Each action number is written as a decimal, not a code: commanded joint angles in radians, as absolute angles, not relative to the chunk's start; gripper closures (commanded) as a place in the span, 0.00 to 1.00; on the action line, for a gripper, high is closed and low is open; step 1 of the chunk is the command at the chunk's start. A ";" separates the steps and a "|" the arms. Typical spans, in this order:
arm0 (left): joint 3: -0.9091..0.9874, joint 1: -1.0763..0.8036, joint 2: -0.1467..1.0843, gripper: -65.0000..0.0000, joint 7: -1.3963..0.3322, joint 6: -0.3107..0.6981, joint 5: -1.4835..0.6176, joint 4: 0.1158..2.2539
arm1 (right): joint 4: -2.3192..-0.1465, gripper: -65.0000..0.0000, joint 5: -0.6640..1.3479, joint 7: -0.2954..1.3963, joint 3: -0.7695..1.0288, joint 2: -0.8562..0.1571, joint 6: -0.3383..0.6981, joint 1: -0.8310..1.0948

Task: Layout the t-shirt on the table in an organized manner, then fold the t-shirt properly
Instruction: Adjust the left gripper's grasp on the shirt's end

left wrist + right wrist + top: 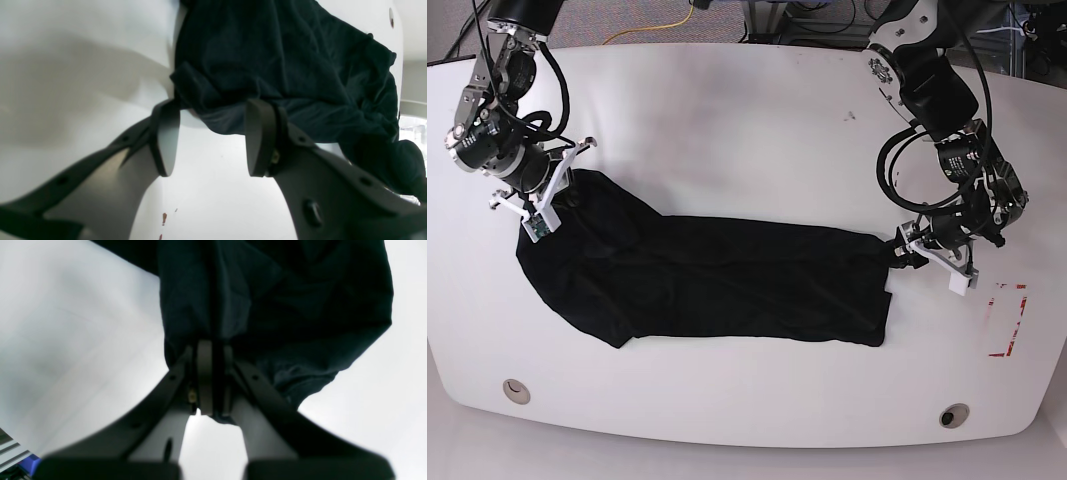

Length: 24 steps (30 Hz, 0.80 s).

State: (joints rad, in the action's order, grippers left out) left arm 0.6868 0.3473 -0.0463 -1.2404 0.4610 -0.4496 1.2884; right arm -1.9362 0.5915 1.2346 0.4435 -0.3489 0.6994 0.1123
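Black t-shirt (727,285) spread lengthwise across the white table (747,100). Right gripper (213,373): fingers pressed together, pinching the cloth's edge. Left gripper (210,140): 2 fingers (166,140) apart, straddling the opposite edge. Red tape outline (1009,320) lies just beside it.

left tool (213,133) jaws apart astride t-shirt (283,73) edge, table (83,66)
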 commanded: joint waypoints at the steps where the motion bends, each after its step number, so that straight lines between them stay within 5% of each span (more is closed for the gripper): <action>1: 0.684 0.374 -0.041 0.55 -1.222 0.463 -0.475 1.293 | -1.952 0.99 0.604 1.218 0.449 -0.366 0.698 0.101; 24: 0.610 0.398 -0.041 0.55 -1.118 0.463 -0.476 1.204 | -1.954 0.99 0.605 1.218 0.449 -0.366 0.698 0.104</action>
State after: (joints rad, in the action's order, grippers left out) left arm 0.6125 0.3672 -0.0460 -1.1473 0.4606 -0.4557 1.1908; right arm -1.9362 0.5919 1.2346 0.4435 -0.3489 0.6991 0.1146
